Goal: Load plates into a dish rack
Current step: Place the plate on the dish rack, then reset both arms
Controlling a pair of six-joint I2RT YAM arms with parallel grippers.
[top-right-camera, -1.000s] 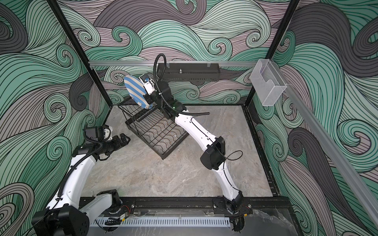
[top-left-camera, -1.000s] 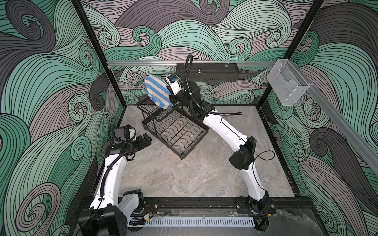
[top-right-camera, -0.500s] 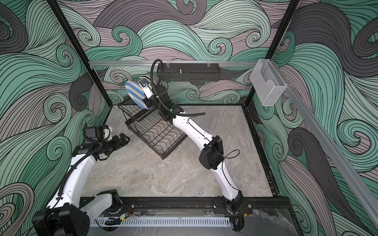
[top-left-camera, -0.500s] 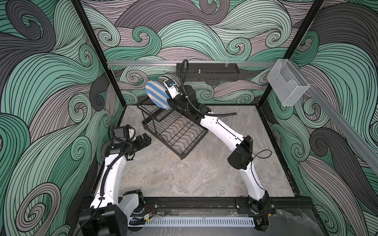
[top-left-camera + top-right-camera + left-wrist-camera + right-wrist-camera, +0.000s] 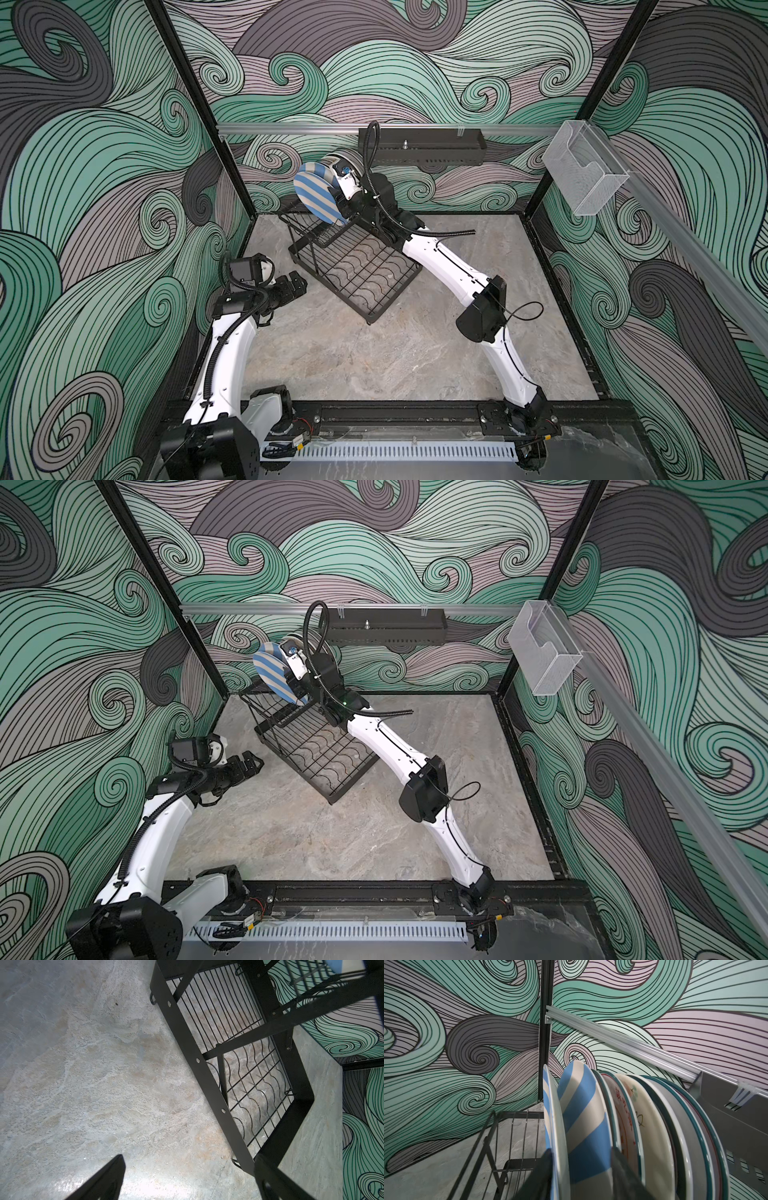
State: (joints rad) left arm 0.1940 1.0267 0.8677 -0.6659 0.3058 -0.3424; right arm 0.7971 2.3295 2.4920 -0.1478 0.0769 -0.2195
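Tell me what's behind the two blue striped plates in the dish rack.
More upright plates: one with red characters, one with small drawings, then teal-rimmed ones. Their faces are mostly covered.

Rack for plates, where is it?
In both top views the rack sits on the table toward the back left corner, with the plates standing on edge on its raised far end.

Lab robot cell, wave-print panel walls (image 5: 104, 166), black frame posts (image 5: 195, 95), aluminium rail (image 5: 291, 129), stone-look tabletop (image 5: 353, 353) beneath the jaws.
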